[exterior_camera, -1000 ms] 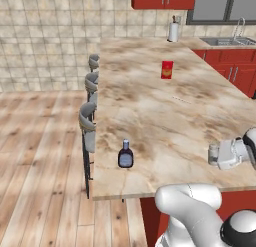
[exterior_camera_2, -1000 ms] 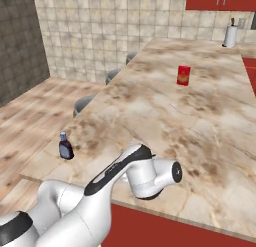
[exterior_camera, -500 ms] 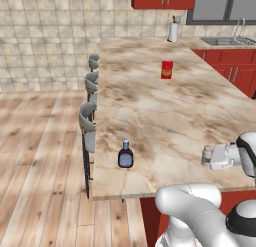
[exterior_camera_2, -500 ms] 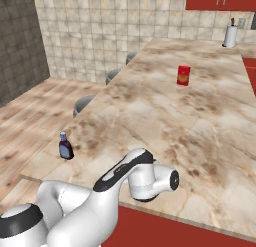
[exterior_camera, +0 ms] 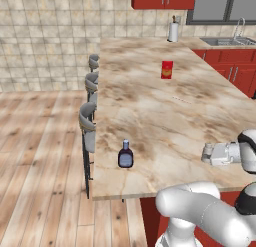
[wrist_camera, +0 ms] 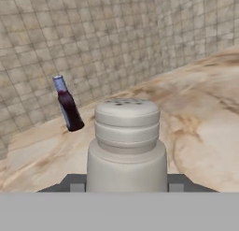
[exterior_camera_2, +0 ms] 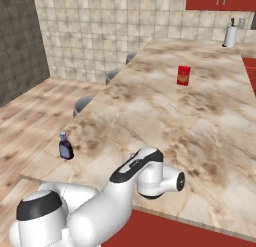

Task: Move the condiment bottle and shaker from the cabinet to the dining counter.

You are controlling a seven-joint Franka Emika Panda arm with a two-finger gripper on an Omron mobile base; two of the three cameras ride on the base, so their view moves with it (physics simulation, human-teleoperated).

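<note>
- Beige-brown marble desk [exterior_camera: 150,106] in the left base view: condiment bottle [exterior_camera: 125,154] upright near the front-left corner, close to the edge above the stools [exterior_camera: 88,122]. Pincer [exterior_camera: 206,153] low over the right part of the top, clamped on the pale grey shaker [exterior_camera: 206,152], well apart from the bottle. Risk, judged: release from a tilted wrist likely to tip the shaker and send it rolling.
- Right base view: bottle [exterior_camera_2: 65,146] dark-bodied, narrow-necked, pale-capped, near the left edge; small red box [exterior_camera_2: 183,75] far up the top, paper-towel roll [exterior_camera_2: 230,36] at the far end. Elbow of the arm low over the front edge; a wide swing toward the left could knock the bottle to the floor.
- Hand view: shaker [wrist_camera: 127,143] close up between the jaws, grey, ribbed, rounded cap with small holes on top; bottle [wrist_camera: 67,104] beyond it, leaning only through the camera's roll. Grip low on the body, so slippage possible if loosened before touchdown.
</note>
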